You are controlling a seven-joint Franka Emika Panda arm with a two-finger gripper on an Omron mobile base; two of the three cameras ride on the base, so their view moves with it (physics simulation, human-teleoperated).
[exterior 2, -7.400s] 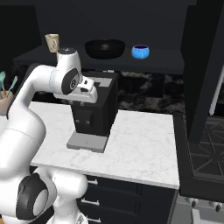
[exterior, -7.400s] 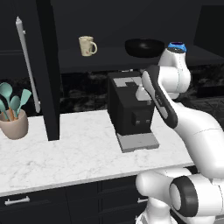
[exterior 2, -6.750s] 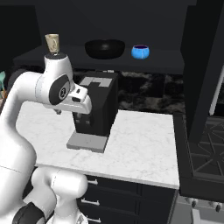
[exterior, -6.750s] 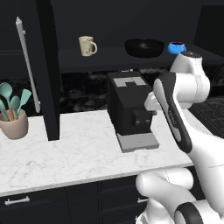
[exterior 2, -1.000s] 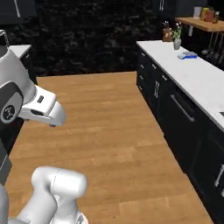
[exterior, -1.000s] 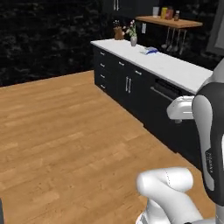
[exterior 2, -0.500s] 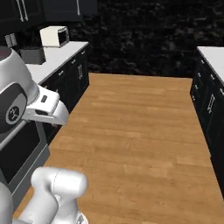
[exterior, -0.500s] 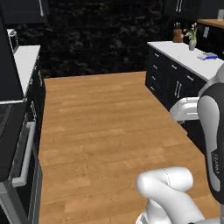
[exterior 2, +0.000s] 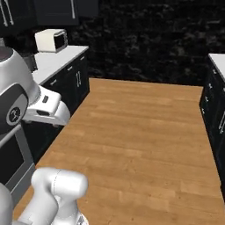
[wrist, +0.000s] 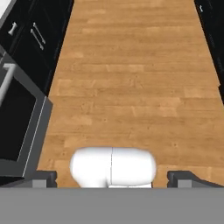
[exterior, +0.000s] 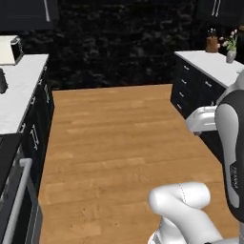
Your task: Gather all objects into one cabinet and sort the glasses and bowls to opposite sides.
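The mugs and the black bowl are out of view. In the hand view my gripper (wrist: 113,178) looks down over a wooden floor. Its two dark fingertips (wrist: 43,177) stand wide apart, open, with nothing held between them. My white arm (exterior: 205,119) is folded close to the base at the right of the left base view, and the arm (exterior 2: 46,107) sits at the left of the right base view.
A wooden floor (exterior: 119,143) runs between two rows of black lower cabinets. The left row has a white counter (exterior: 21,86), a cream toaster oven (exterior 2: 51,39) and an oven door (wrist: 17,118). The right counter (exterior: 209,62) carries a vase (exterior: 231,47). A black stone wall closes the far end.
The whole picture has shifted as the base turned: the coffee-machine counter and the shelf with the mugs and bowl left the views, and the floor aisle now lies ahead. The arm has folded in.
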